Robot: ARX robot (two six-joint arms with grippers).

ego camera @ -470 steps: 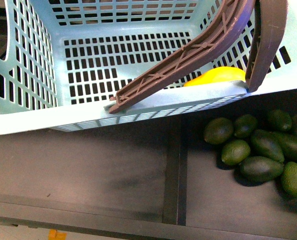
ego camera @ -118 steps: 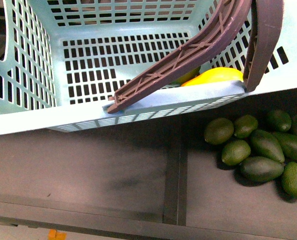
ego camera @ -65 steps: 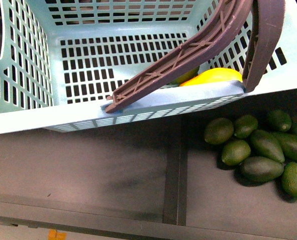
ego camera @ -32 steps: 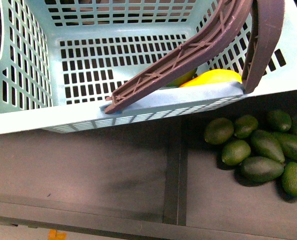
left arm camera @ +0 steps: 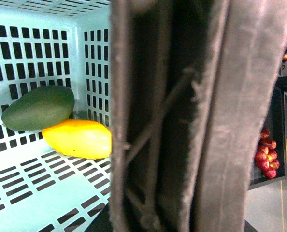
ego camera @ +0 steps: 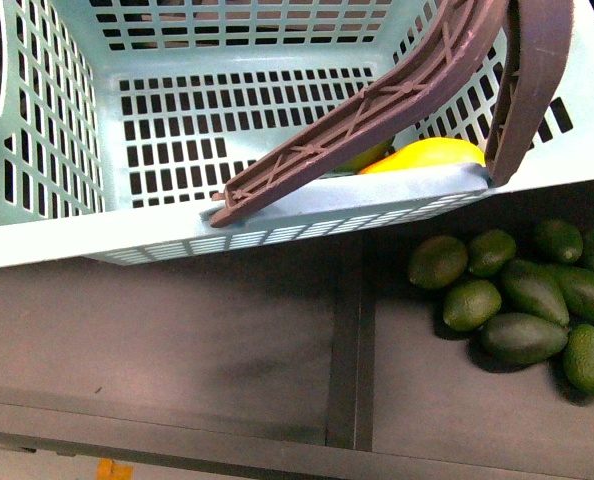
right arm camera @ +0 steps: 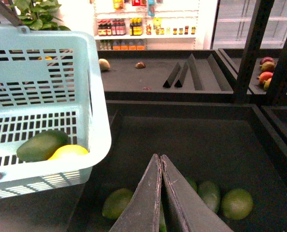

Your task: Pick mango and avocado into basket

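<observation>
I see the mango (left arm camera: 78,138) and avocado (left arm camera: 38,107) lying touching (both on their sides) in the teal basket's (ego camera: 277,215) corner.

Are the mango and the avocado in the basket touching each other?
Touching. The left wrist view shows the avocado resting against the mango with no gap, on the basket floor.

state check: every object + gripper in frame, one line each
mango: in the basket, lying on its floor, touching the avocado.
avocado: in the basket, lying beside the mango.
basket: upright, handle raised above its rim.
loose avocados: piled in the shelf bin, outside the basket.
right gripper: shut, empty, above the bin.
left gripper: not in view.
</observation>
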